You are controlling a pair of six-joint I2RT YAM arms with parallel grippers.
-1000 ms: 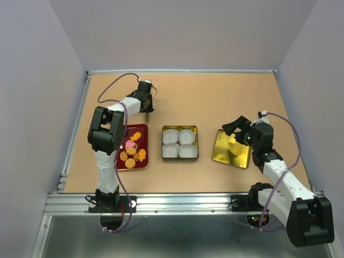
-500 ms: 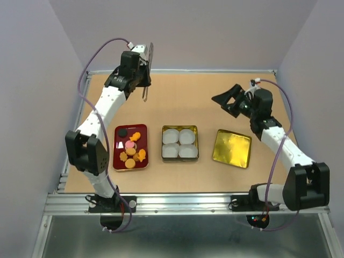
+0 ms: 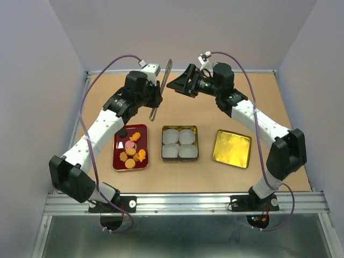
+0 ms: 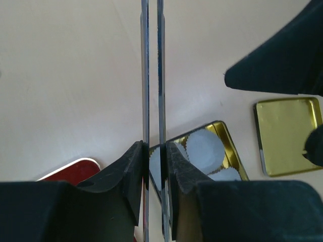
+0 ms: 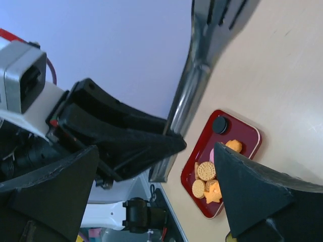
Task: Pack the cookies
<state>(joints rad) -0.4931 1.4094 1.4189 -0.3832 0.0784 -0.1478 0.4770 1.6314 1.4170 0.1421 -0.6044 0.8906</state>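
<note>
cookies [image 3: 131,151]: small biscuits, mostly orange, some round and some flower-shaped
pose: lying flat and loose, clustered with several touching
place: all on the red tray [image 3: 118,142] on the bench
dark cookie [image 3: 122,131]: round, alone at the tray's far left corner, apart from the cluster
pink cookie [image 3: 129,144]: mid-tray, among the orange ones

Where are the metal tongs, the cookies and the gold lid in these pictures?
metal tongs [image 4: 145,75]: left wrist view, on the left blade.
cookies [image 3: 130,144]: top external view, on the pink one in the group.
gold lid [image 3: 233,149]: top external view, on its centre.
</note>
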